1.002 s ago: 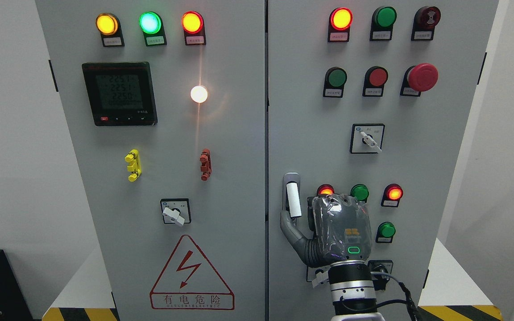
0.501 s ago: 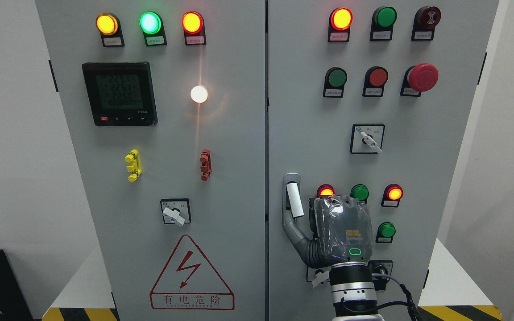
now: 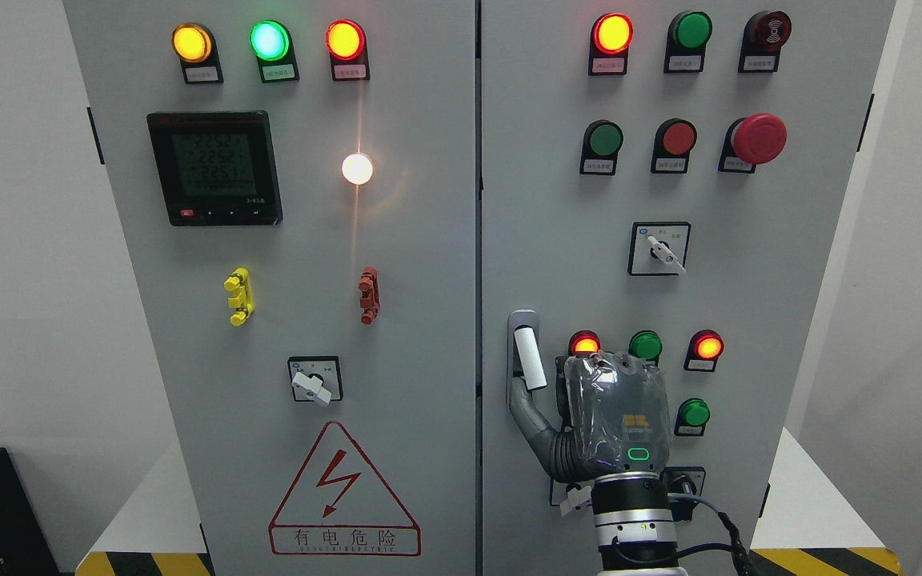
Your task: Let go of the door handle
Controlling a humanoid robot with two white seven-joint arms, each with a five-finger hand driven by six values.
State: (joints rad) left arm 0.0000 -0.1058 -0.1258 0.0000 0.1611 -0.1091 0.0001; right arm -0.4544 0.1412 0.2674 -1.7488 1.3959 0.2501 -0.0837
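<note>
The door handle (image 3: 528, 358) is a white lever in a grey recess at the left edge of the cabinet's right door (image 3: 757, 296). It stands nearly upright, tilted a little. My right hand (image 3: 615, 416) comes up from the bottom edge and faces the door just right of and below the handle. Its thumb (image 3: 527, 412) stretches left and up to the handle's lower end, touching or almost touching it. The hand is not closed around the lever. The other fingers are hidden behind the back of the hand. The left arm is out of view.
Lit red (image 3: 585, 344), green (image 3: 645, 345) and red (image 3: 707, 346) lamps sit just above the hand, and a green button (image 3: 694, 412) to its right. A rotary switch (image 3: 659, 250) is higher up. The left door (image 3: 421, 264) carries a meter (image 3: 214, 168) and a warning triangle (image 3: 342, 496).
My right hand has slid slightly right and down, away from the handle. The thumb tip has drawn back toward the lever's lower end. The handle's lower end has swung slightly right.
</note>
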